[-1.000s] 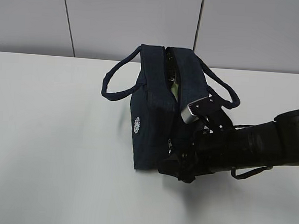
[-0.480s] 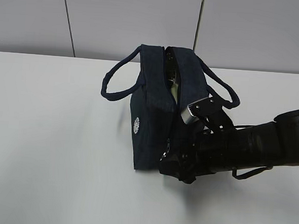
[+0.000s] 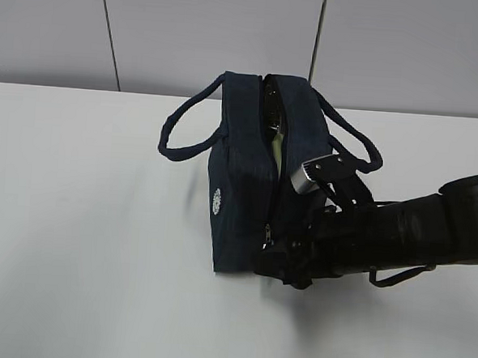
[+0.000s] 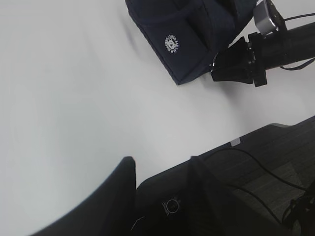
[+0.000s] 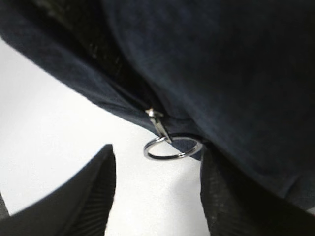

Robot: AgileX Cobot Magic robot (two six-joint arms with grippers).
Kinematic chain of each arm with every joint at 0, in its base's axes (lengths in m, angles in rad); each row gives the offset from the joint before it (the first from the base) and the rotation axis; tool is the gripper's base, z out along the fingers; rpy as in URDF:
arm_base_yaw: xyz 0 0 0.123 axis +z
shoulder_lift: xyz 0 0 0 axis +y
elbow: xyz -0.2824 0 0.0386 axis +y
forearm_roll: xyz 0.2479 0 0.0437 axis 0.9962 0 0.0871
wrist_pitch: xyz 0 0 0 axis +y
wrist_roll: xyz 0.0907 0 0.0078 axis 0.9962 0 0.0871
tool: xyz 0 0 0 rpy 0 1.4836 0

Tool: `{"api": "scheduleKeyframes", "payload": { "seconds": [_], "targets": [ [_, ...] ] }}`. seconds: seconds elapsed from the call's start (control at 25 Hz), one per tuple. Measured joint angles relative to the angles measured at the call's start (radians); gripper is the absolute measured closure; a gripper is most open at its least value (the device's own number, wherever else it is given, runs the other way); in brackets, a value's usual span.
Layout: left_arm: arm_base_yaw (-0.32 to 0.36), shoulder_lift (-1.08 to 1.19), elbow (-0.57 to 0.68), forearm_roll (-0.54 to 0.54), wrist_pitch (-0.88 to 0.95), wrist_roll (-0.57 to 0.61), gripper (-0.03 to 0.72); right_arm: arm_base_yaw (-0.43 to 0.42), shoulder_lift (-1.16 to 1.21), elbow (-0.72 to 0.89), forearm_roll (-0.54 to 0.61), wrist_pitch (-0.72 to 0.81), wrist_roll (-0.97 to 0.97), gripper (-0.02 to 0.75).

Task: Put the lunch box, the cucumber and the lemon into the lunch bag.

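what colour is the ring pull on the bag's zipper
Silver: the metal ring pull hangs from the dark navy fabric lunch bag, clearest in the right wrist view.

Navy lunch bag [image 3: 247,179] stands upright, zipper open.

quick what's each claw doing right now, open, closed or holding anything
Left claw: open, holding nothing.
Right claw: open around the ring pull, not gripping it.

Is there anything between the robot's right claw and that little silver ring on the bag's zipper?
Nothing visible. In the right wrist view the silver ring pull hangs free just ahead of the right gripper, whose jaws stand apart on either side, not touching it. The lunch bag sits right behind it.
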Motion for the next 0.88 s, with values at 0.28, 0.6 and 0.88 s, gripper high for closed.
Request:
{"api": "scheduleKeyframes", "payload": {
  "seconds": [0.28,0.6,0.88],
  "targets": [
    [0.0,0.0,0.0,0.0,0.0,0.0,0.452,0.0,0.0,0.0,0.0,0.004,0.019,0.326],
    [0.0,0.0,0.0,0.0,0.0,0.0,0.452,0.0,0.0,-0.03,0.0,-0.009,0.027,0.328],
    [0.0,0.0,0.0,-0.002,0.0,0.0,0.452,0.0,0.0,-0.035,0.0,-0.036,0.027,0.332]
  ]
}}
